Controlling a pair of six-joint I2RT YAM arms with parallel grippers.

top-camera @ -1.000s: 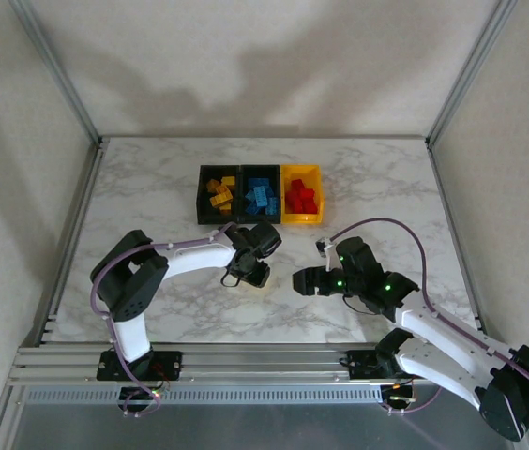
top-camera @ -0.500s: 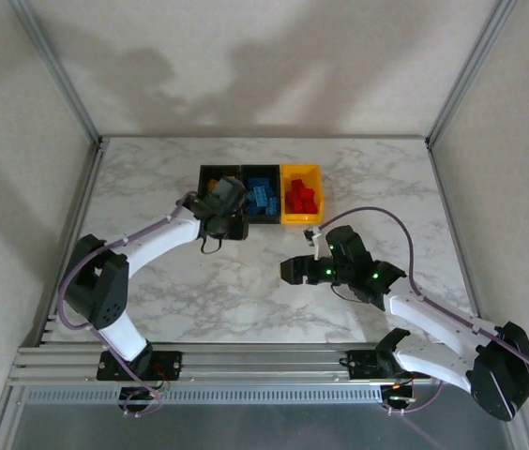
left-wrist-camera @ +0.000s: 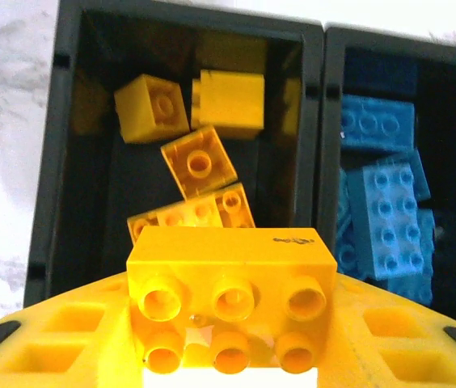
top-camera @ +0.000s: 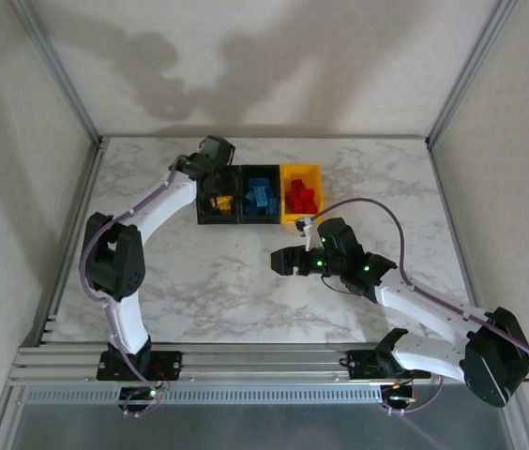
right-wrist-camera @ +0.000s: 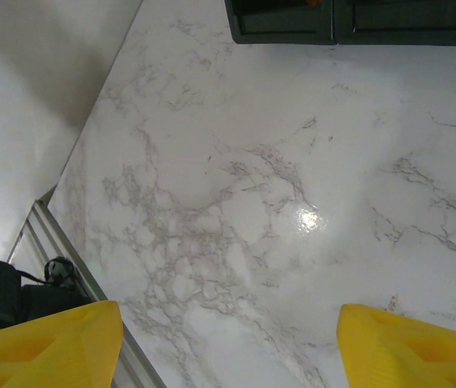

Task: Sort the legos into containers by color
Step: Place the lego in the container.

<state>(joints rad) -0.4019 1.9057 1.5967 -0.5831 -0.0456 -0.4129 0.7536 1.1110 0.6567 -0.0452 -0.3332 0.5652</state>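
Note:
My left gripper [top-camera: 213, 153] reaches over the back of the left black container [top-camera: 201, 214] and is shut on a yellow lego [left-wrist-camera: 230, 295], studs toward the camera, between yellow fingers [left-wrist-camera: 50, 343]. Below it, several yellow legos [left-wrist-camera: 200, 162] lie in that container [left-wrist-camera: 50, 162]. Blue legos [top-camera: 261, 195] fill the middle black container [top-camera: 260, 221], also seen in the left wrist view [left-wrist-camera: 382, 218]. Red legos [top-camera: 301, 197] sit in the yellow container [top-camera: 302, 221]. My right gripper [top-camera: 283, 261] hovers open over bare marble, its fingers [right-wrist-camera: 50, 343] wide apart.
The marble table [top-camera: 152, 272] stretches around the three containers, which stand in a row at the back centre. Metal frame posts [top-camera: 58, 75] and a front rail [top-camera: 246, 361] border the table. The near walls of the black containers [right-wrist-camera: 285, 28] edge the right wrist view.
My left arm has swung from mid-table up to the back, over the left black container, carrying the yellow lego. My right gripper has drifted a little left and farther from the base.

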